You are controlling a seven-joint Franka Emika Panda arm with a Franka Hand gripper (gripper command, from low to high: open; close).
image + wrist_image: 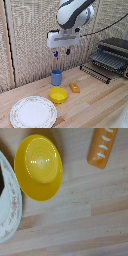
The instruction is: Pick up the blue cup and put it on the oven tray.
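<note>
The blue cup (57, 77) stands upright on the wooden table, near the back wall. My gripper (61, 52) hangs well above it, a little toward the exterior view's right, open with nothing between its blue-tipped fingers. The oven tray (96, 71), a dark wire rack, sticks out in front of the toaster oven (114, 53) at the exterior view's right. The wrist view shows neither the cup, the tray nor my fingers.
A yellow bowl (58, 94) (39, 167) sits just in front of the cup. An orange block (74, 87) (102, 147) lies beside the bowl. A round white patterned plate (33, 111) (7, 210) rests at the front left of the exterior view.
</note>
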